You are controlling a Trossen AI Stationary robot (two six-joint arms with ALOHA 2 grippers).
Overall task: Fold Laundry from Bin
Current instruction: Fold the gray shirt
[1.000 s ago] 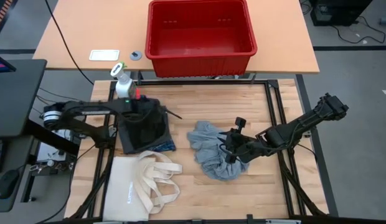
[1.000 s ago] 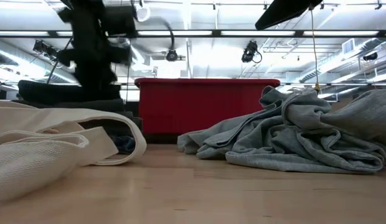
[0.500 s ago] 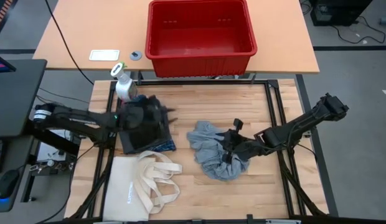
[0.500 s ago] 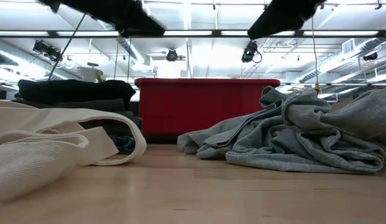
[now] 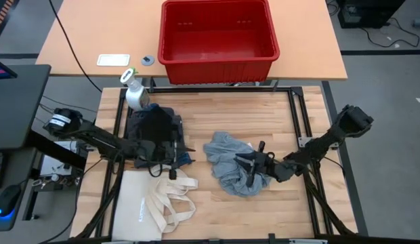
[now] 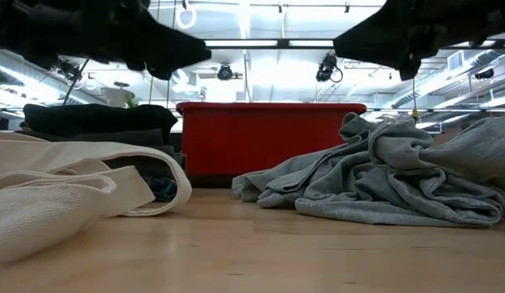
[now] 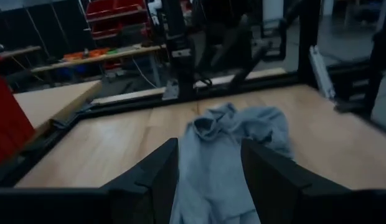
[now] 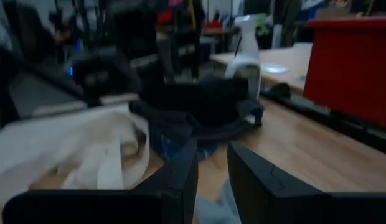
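A crumpled light grey garment (image 5: 230,166) lies on the wooden table, right of centre. A stack of folded dark laundry (image 5: 156,132) sits at the left, with a blue edge (image 5: 184,160) showing at its bottom. The red bin (image 5: 218,37) stands at the far side, and nothing shows inside it. My left gripper (image 5: 185,146) hovers level by the stack's near right corner. It is open and points at the grey garment (image 7: 233,134). My right gripper (image 5: 242,161) hovers level over the grey garment. It is narrowly open and points at the dark stack (image 8: 199,102).
A cream tote bag (image 5: 156,200) with long handles lies at the near left, just in front of the dark stack. A white spray bottle (image 5: 134,91) stands at the stack's far left corner. Black frame rails (image 5: 295,115) border the wooden table.
My left gripper has come away from the top of the dark stack, swung toward the near edge and tipped from pointing down to level. My right gripper has sunk over the grey garment and tipped level too. The laundry has stayed where it was.
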